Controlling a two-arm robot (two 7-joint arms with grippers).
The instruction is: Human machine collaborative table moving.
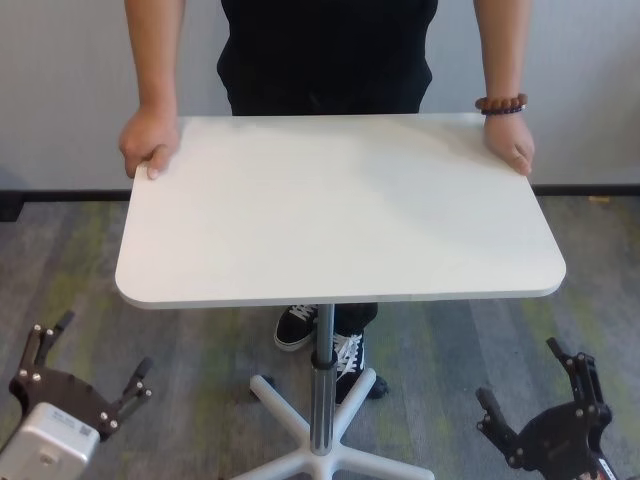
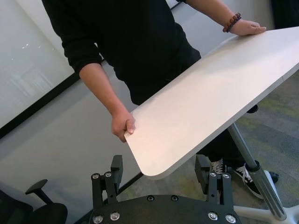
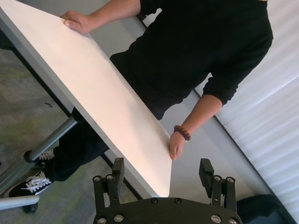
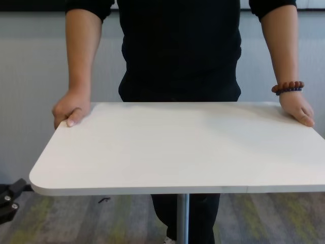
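Observation:
The white table point(image 1: 330, 210) stands on a slim metal post point(image 1: 323, 370) in front of me. The human point(image 1: 325, 50), in a black top with a brown beaded bracelet point(image 1: 500, 103), grips its two far corners with both hands. My left gripper point(image 1: 90, 362) is open and empty, low at the near left, below and apart from the table's near edge. My right gripper point(image 1: 535, 385) is open and empty, low at the near right, also apart from it. In the left wrist view the near corner of the table point(image 2: 210, 102) shows beyond the open fingers point(image 2: 117, 168); likewise in the right wrist view point(image 3: 93, 84).
The table's white star base point(image 1: 300, 450) with casters sits on grey carpet between my arms. The human's black sneakers point(image 1: 300, 325) stand just behind the post. A grey wall runs behind. A black office chair point(image 2: 32, 205) shows in the left wrist view.

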